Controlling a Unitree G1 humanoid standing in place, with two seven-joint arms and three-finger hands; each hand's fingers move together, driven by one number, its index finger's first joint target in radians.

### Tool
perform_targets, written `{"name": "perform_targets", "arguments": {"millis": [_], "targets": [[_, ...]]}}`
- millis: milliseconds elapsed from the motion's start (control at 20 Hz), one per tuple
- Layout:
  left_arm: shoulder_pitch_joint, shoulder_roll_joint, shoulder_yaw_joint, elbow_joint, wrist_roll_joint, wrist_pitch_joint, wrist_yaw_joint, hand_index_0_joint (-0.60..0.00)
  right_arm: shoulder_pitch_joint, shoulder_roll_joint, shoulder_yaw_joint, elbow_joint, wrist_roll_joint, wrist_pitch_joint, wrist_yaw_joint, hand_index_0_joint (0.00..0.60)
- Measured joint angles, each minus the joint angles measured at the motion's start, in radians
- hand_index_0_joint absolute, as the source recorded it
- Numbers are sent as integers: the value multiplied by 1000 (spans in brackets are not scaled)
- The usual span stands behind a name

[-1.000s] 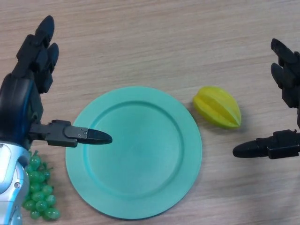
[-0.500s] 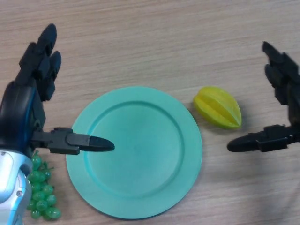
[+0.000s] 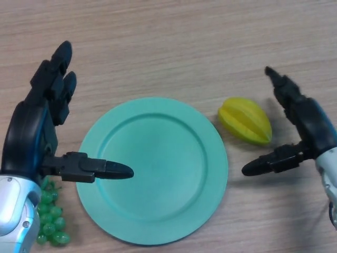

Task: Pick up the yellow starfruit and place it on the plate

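The yellow starfruit [image 3: 245, 120] lies on the wooden table just right of the teal plate [image 3: 152, 169], apart from its rim. My right hand [image 3: 305, 124] is open to the right of the fruit, fingers stretched up behind it and the thumb reaching left below it, not touching it. On the left my left hand [image 3: 32, 138] is open too, fingers pointing up the table and its thumb lying over the plate's left rim. Nothing is on the plate.
A bunch of green grapes [image 3: 50, 219] lies at the bottom left, under my left wrist and beside the plate's left edge. Bare wooden table [image 3: 174, 47] stretches beyond the plate.
My right hand has moved left and closer to the starfruit, its thumb now below the fruit. My left hand has drifted slightly right. Starfruit and plate have not moved.
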Motion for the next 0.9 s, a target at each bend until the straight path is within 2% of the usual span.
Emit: {"name": "perform_targets", "arguments": {"millis": [150,300,350,400,450,500,550,600,650,850,900], "targets": [[1,2,30,4,-1,0,0,0,-44,4,11,102,-6,-65,-18,0],[2,7,69,7,-1,-13,11,0,-76,15,12,191,-66,-104,-63,0],[7,7,70,7,-1,-17,11,0,-86,18,21,213,-66,-120,-67,50],[13,7,69,7,-1,-17,11,0,-96,20,39,230,-68,-131,-81,200],[15,7,70,7,-1,-17,11,0,-103,21,47,240,-101,-141,-87,300],[18,7,70,7,-2,-17,11,0,-119,20,47,282,-184,-188,-118,450],[20,7,70,7,-2,-17,11,0,-136,16,47,320,-228,-217,-161,550],[24,6,70,7,-4,-18,11,0,-173,2,46,375,-307,-273,-226,600],[27,5,70,7,-5,-18,11,0,-180,-6,43,373,-365,-273,-237,600],[37,1,71,7,-5,-19,11,0,-176,-1,45,344,-364,-235,-236,600],[41,0,71,7,-5,-19,11,0,-176,-1,44,331,-333,-206,-236,600]]}}
